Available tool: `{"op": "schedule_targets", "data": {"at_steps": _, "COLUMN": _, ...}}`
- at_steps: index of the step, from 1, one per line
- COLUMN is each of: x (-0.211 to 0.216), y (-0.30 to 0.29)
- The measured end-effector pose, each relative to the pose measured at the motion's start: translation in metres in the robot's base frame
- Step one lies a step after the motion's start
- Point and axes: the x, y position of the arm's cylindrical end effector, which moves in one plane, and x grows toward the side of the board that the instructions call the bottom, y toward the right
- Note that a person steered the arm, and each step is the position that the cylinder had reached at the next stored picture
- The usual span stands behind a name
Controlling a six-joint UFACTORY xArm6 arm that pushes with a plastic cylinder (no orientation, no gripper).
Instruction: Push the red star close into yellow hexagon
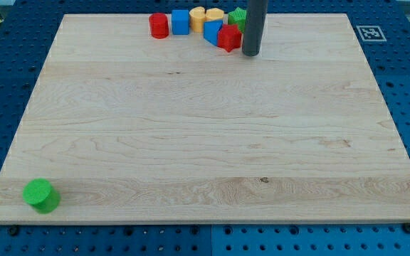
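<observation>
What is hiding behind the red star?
Behind the red star peeks a green block beside a yellow block. My tip covers the green block's right side.

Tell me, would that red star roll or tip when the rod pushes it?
Probably it slides: the red star sits low and flat on the smooth wooden board. It may twist against neighbours crowding it. My tip stands just to its right.

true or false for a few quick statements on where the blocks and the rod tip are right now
1. My tip is at the red star's right side in the view. True.
2. The green cylinder sits in the cluster at the view's top. False: it stands alone near the board's bottom left corner.
3. The red cylinder is the cluster's leftmost block. True.
4. The blue cube lies mid-board. False: it is beside the red cylinder at the top edge.
</observation>
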Motion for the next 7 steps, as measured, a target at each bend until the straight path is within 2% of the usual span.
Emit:
{"op": "schedule_targets", "data": {"at_steps": 1, "x": 0.000, "y": -0.019}}
{"op": "schedule_targets", "data": {"at_steps": 3, "x": -0.020, "y": -0.025}}
{"op": "schedule_targets", "data": {"at_steps": 4, "x": -0.016, "y": -0.025}}
{"op": "schedule_targets", "data": {"at_steps": 6, "x": -0.007, "y": 0.014}}
{"op": "schedule_targets", "data": {"at_steps": 7, "x": -0.028, "y": 0.025}}
